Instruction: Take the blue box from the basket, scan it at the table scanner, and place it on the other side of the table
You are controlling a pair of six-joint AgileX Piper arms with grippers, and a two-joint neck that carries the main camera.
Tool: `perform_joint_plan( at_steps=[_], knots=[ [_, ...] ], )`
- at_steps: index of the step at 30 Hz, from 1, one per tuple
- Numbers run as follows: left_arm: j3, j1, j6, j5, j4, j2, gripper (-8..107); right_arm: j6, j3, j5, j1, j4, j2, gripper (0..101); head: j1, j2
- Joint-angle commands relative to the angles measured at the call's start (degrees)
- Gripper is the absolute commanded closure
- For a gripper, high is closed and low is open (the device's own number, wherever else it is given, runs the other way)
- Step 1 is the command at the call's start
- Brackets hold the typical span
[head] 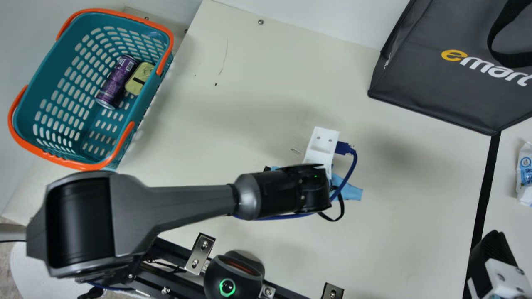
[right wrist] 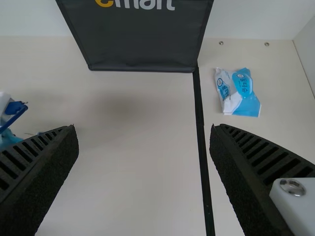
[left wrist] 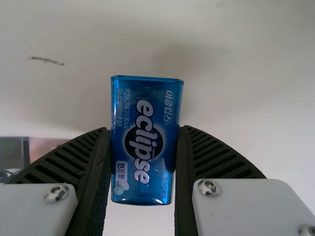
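Note:
In the main view my left gripper (head: 314, 189) is over the middle of the table, its fingertips hidden beneath the wrist. The left wrist view has the blue box (left wrist: 145, 140) squeezed between both fingers of my left gripper (left wrist: 144, 130), its printed broad face toward the camera. My right gripper (head: 492, 253) is at the lower right of the main view, near the black line. Its fingers stand wide apart in the right wrist view, with nothing between the tips of the right gripper (right wrist: 143, 132). The teal basket (head: 89, 124) with orange handles stands at the far left.
A purple can (head: 117, 82) and a yellow tin (head: 140, 79) lie in the basket. A dark bag (head: 440, 91) is at the back right; a blue-white packet (head: 525, 172) lies beyond the black line (head: 484, 199). A round black device (head: 237, 272) with a green ring sits at the near edge.

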Motion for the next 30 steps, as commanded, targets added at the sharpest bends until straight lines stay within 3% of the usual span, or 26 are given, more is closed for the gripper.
perform_joint_plan(
  at_steps=[1,16,28,30],
  knots=[
    [-1.85,0.12,-0.19,0.5,0.01,1.25,100,0.0,0.0,0.0,0.0,0.0,0.0,6,-1.48,0.14],
    [-5.0,0.1,-1.3,1.37,-0.25,4.76,50,0.0,0.0,0.0,0.0,0.0,0.0,6,-1.48,0.14],
    [-1.25,1.23,-0.04,-1.19,-1.75,0.94,10,0.0,0.0,-0.02,0.0,0.0,0.0,6,-1.48,0.14],
    [0.51,2.13,1.35,-2.58,-2.93,-1.06,9,0.0,0.0,-0.02,0.0,0.0,0.0,6,-1.48,0.14]
  ],
)
